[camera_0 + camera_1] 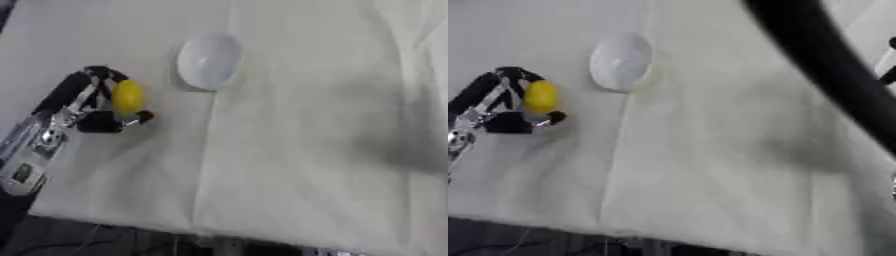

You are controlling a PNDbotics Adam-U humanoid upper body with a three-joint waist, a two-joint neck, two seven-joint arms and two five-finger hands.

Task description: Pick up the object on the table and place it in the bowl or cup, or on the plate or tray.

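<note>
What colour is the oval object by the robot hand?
Yellow oval object, between the left robot hand's fingers; clearest in the left eye view.

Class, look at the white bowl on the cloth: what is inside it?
The white bowl shows only its pale interior; nothing visible lies in it. The yellow object is still outside, between the left hand's fingers, not yet held. The cloth beneath the bowl is hidden.

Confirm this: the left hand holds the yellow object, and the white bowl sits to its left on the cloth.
Not quite. The left hand is around the yellow object but does not yet hold it, and the white bowl sits to its right, farther back on the cloth, as the left eye view shows.
</note>
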